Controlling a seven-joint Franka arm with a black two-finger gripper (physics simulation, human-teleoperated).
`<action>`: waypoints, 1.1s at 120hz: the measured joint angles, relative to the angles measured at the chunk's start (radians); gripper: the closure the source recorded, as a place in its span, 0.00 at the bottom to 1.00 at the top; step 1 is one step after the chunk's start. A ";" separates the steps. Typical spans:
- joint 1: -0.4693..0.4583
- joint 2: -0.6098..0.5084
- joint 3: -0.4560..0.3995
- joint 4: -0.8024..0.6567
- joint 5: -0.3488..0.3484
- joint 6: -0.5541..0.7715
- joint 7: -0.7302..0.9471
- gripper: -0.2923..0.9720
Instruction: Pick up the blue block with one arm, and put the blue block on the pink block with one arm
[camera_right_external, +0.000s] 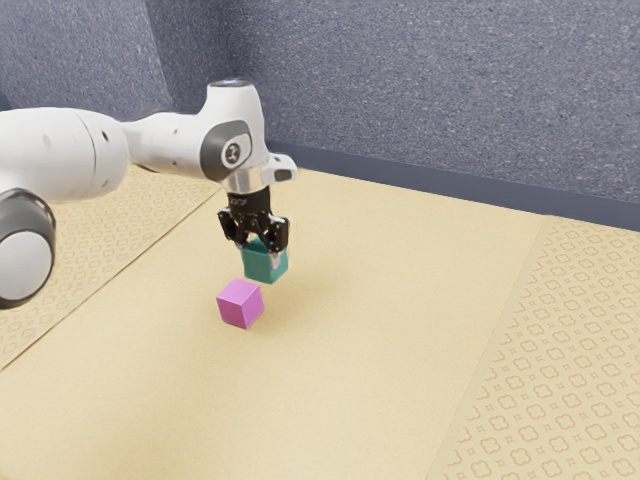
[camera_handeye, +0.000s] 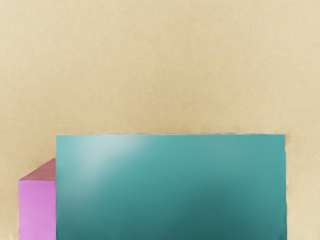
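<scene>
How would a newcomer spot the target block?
Find the white arm over the tan table. Its black gripper holds the blue block; the pink block sits on the table just below, slightly aside. It alone is pink and ungripped.

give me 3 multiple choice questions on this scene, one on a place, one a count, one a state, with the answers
1. The pink block rests:
A on the table
B atop the blue block
C between the fingers of the gripper

2. Blocks in view:
A one
B two
C four

3. The gripper is:
A open
B shut on the blue block
C shut on the pink block

Answers: 1 A, it sits on the table surface; 2 B, one blue and one pink; 3 B, both fingers clamp the blue block's sides.
</scene>
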 joint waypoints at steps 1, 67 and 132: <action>0.002 -0.005 0.000 -0.009 0.002 0.000 -0.002 0.52; 0.047 -0.185 -0.021 -0.300 0.114 0.208 -0.092 0.53; 0.101 -0.187 -0.023 -0.377 0.000 0.328 -0.042 0.51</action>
